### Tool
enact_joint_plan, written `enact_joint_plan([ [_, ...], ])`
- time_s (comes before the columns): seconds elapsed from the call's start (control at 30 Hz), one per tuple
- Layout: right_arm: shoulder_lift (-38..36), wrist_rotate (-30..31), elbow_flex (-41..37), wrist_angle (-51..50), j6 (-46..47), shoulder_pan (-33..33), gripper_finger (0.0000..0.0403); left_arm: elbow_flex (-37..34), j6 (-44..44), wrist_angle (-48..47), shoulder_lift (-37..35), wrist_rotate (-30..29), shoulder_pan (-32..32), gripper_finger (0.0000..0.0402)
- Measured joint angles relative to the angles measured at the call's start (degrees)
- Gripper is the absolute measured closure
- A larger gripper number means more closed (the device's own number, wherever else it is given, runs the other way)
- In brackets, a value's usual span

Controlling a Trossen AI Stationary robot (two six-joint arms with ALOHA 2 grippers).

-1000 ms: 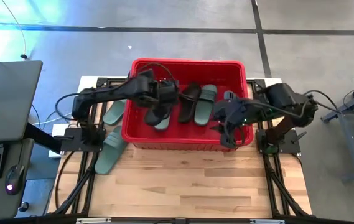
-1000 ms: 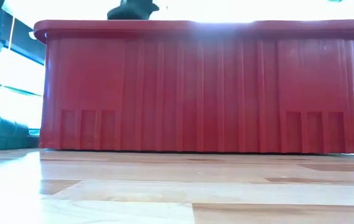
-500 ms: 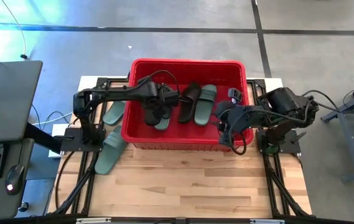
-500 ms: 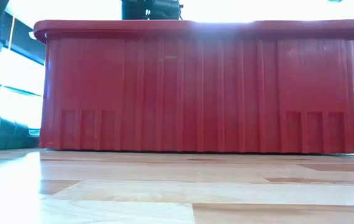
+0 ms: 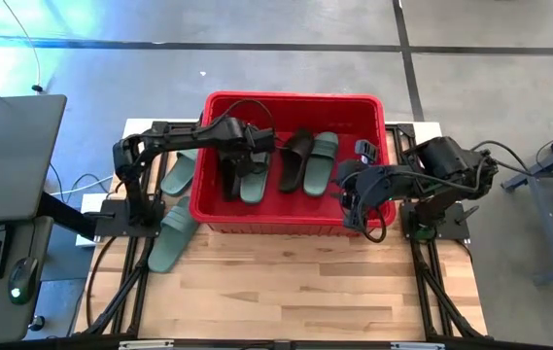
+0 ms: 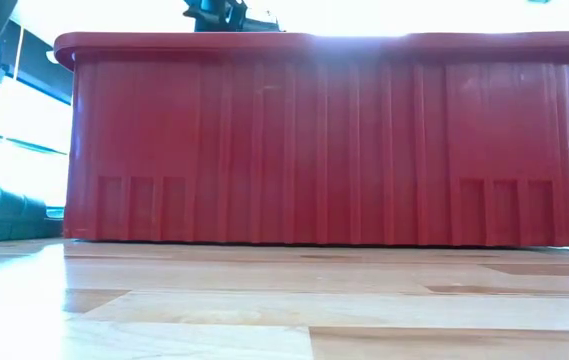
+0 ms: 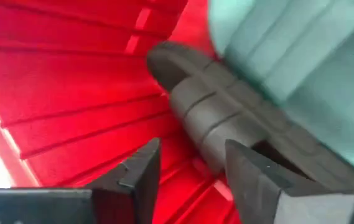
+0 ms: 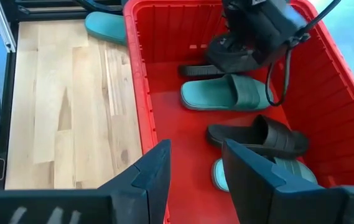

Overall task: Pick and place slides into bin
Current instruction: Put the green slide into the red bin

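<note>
The red bin (image 5: 295, 97) stands at the table's far middle. Two black slides (image 5: 231, 177) (image 5: 295, 159) and two green slides (image 5: 254, 185) (image 5: 322, 163) lie on its floor. Two more green slides (image 5: 177, 176) (image 5: 168, 236) lie on the table left of it. My left gripper (image 5: 249, 148) is open, low in the bin's left part. The left black slide (image 7: 226, 118) lies just past its fingertips, with a green slide (image 7: 301, 68) beside it. My right gripper (image 8: 192, 168) hangs open over the bin's right near corner. My left gripper's one fingertip (image 7: 236, 155) stands right beside the black slide's side edge (image 7: 211, 146). I cannot tell whether it touches. Nothing is between the fingers, and the slide stands on its side edge on the bin floor.
The bin's tall near wall (image 6: 314, 150) fills the low view. Bare wooden table (image 5: 286, 282) lies on the near side of the bin. A desk with a keyboard and a mouse (image 5: 4, 194) stands off the table's left.
My left gripper has sunk deeper into the bin's left part, tipping further down. The black slide that hung under it now stands on its side edge on the bin floor, left of a green slide. My right gripper's wrist has turned a little in place.
</note>
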Motion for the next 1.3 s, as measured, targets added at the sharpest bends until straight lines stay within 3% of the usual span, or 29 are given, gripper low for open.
enact_joint_plan([
  [0.13, 0.00, 0.00, 0.00, 0.00, -0.15, 0.02, 0.0269, 6.24, 0.63, -2.93, -0.05, 3.09, -2.46, 0.0221],
  [0.3, 0.00, -0.53, 0.00, 0.00, -0.16, 0.00, 0.0269, 19.21, 5.40, -8.24, -0.09, 3.23, -8.22, 0.0217],
  [0.47, 0.00, -2.04, 0.00, 0.00, -0.12, 0.02, 0.0269, 31.88, 7.56, -15.87, -0.20, -1.04, -15.78, 0.0227],
  [0.6, 0.04, -2.03, 0.00, 0.00, 0.04, 0.00, 0.0269, 35.84, 7.90, -15.48, -2.46, -1.46, -21.88, 0.0235],
  [1.03, 0.04, -2.21, 0.00, 0.00, 0.07, 0.43, 0.0269, 34.94, -6.73, -15.45, -5.25, -2.12, -41.18, 0.0266],
  [1.17, 0.04, -2.21, 0.00, 0.00, 0.04, 1.11, 0.0269, 29.04, -10.85, -15.42, -8.93, -2.82, -45.49, 0.0282],
  [1.3, 0.04, -2.14, 0.00, 0.00, -0.22, 1.93, 0.0269, 17.18, -18.27, -15.40, -15.19, -1.83, -47.73, 0.0294],
])
